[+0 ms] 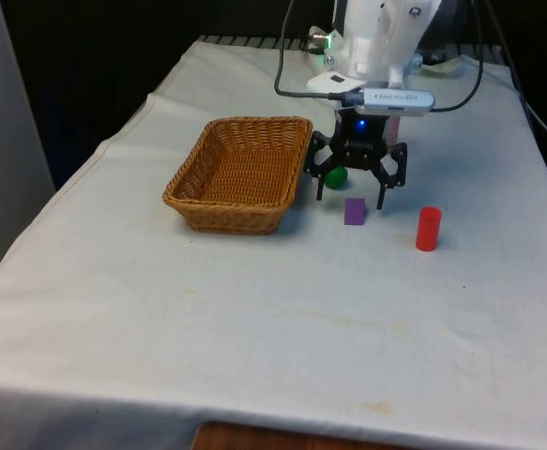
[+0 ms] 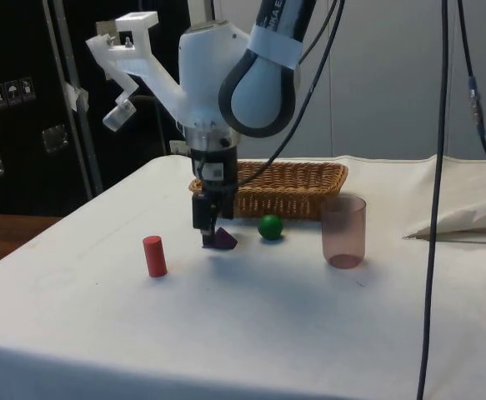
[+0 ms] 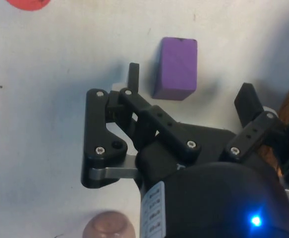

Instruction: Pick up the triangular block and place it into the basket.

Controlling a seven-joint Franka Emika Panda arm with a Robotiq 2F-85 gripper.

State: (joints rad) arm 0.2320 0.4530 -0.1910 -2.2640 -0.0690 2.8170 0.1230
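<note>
A: Currently hovering low: gripper [image 1: 356, 190] spread wide, holding nothing. Confirm block position?

B: Purple block [image 1: 354, 211] resting on the cloth [image 1: 254, 319], between the fingertips [image 3: 133, 74] in the wrist view. Offset toward the front camera's side of the gripper in the front view. In the side view, gripper [image 2: 208, 229] sitting just above and touching-close to the block [image 2: 222, 241]; contact not confirmable.

A: Long axis?

B: From the wrist view, block [image 3: 175, 68] elongated, long axis running away from the palm, roughly square to the line joining the fingers. Opening looks ample for the short side.

A: Neighbours?

B: Green ball [image 1: 335, 177] behind the gripper, near the basket [image 1: 238, 208]. Red cylinder [image 1: 428, 229] well apart on the front view's right. Pink cup [image 2: 343, 232] near the ball in the side view, clear of the path.

A: Judgement on the step?

B: Approach stage, grasp not yet made. Likely needed: a small shift toward the block to centre it, then descend and close. Basket lies to the front view's left, close by, so a short carry over the rim afterwards. Risk: a fingertip nudging the block instead of straddling it.
</note>
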